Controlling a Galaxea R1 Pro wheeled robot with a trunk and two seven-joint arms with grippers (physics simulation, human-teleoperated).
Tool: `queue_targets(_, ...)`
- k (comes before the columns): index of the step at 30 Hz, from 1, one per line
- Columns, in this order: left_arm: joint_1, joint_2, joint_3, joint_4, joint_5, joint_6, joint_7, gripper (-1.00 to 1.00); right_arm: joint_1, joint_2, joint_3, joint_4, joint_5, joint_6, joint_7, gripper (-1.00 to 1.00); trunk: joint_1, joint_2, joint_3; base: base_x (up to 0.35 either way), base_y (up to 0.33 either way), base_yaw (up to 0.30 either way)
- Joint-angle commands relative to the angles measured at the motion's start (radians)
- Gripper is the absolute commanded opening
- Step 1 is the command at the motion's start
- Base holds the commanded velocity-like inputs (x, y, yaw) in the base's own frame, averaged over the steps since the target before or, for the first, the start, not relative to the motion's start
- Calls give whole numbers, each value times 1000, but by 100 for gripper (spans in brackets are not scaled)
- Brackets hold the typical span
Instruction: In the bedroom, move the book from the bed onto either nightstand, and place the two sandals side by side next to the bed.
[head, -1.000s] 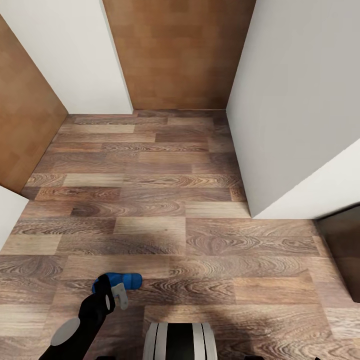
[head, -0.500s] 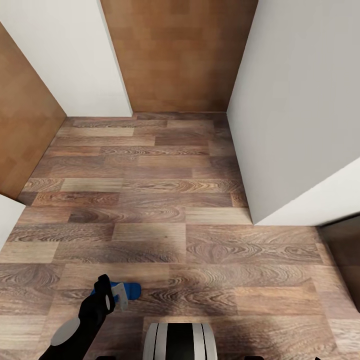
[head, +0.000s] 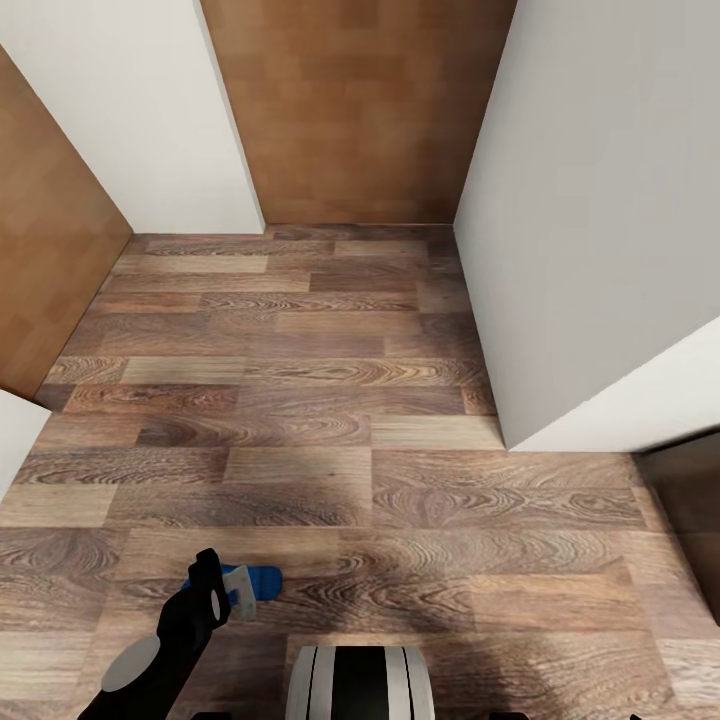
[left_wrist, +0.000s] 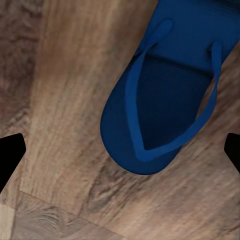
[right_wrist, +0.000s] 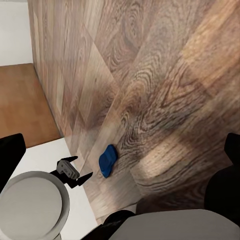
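The wood-plank floor (head: 330, 420) runs between white walls (head: 590, 220) and a light wooden door (head: 355, 110). On it, low in the head view just ahead of the robot's base (head: 360, 682), lies one blue sandal (head: 258, 579), flat, straps up. The left gripper (head: 232, 592) hangs directly above the sandal; its jaws are spread wide, one fingertip (left_wrist: 11, 152) at each side of the left wrist view, with the sandal's rounded end (left_wrist: 160, 110) between them and nearer one side, touched by neither. The right gripper (right_wrist: 120, 165) has its jaws spread apart too, holding nothing, the sandal well off on the floor.
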Motion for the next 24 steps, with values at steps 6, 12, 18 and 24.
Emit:
queue_targets(6,0,1,-3,-2,-9,4,-7,100,0,0,-1,0,-2,10,3,100,1,-1,-8,0,0,0)
queue_targets(12,0,1,-3,-2,-9,4,-6,100,0,0,-1,0,-2,10,3,100,3,-2,-32,0,0,0)
queue_targets(18,0,1,-3,-2,-9,4,-5,100,0,0,-1,0,-1,10,3,100,6,-3,-51,0,0,0)
queue_targets(24,0,1,-3,-2,-10,4,13,100,0,0,-1,0,-1,10,3,100,6,-3,-51,0,0,0)
